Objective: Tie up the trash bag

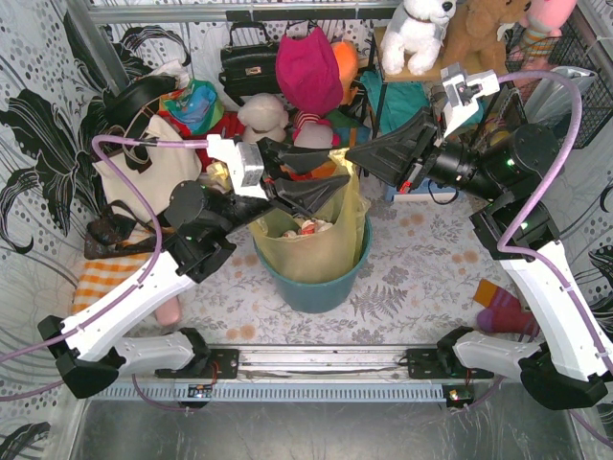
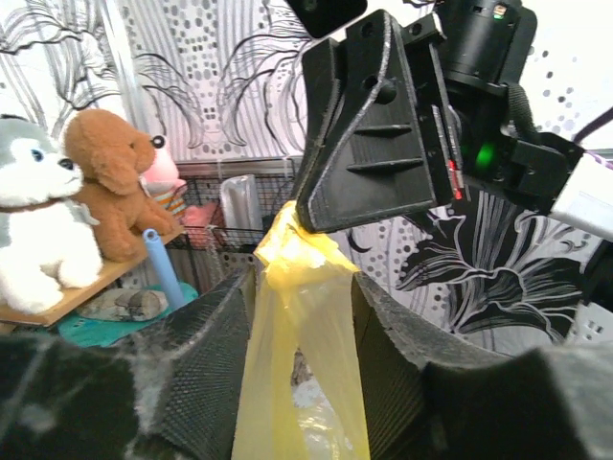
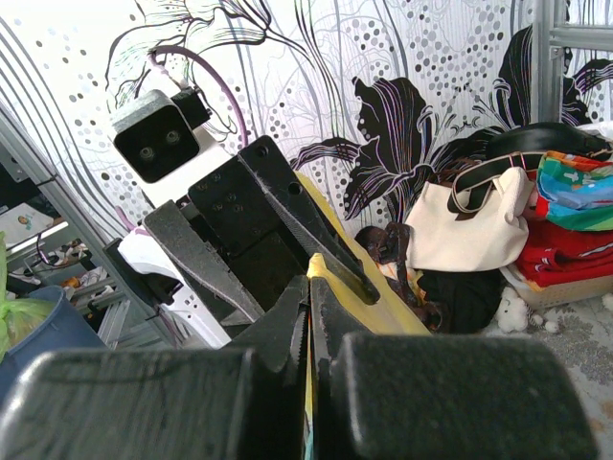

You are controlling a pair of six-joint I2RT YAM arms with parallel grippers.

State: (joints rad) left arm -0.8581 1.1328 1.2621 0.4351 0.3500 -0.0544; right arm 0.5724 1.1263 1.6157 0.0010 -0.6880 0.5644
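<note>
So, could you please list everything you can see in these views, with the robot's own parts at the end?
trash bag: one, yellow-green, inside the bin, its top drawn up
bin: one, teal, centre
tote bag: one, cream, left
handbag: one, black, back
white plush dog: one, white, shelf at back right
brown plush dog: one, brown, same shelf
striped cloth: one, orange and white, near left
sock: one, multicoloured stripes, near right
other toys and clothes: too jumbled to count, mixed colours, back
left gripper: one, black, jaws apart either side of the bag's neck
right gripper: one, black, shut on the bag's top
</note>
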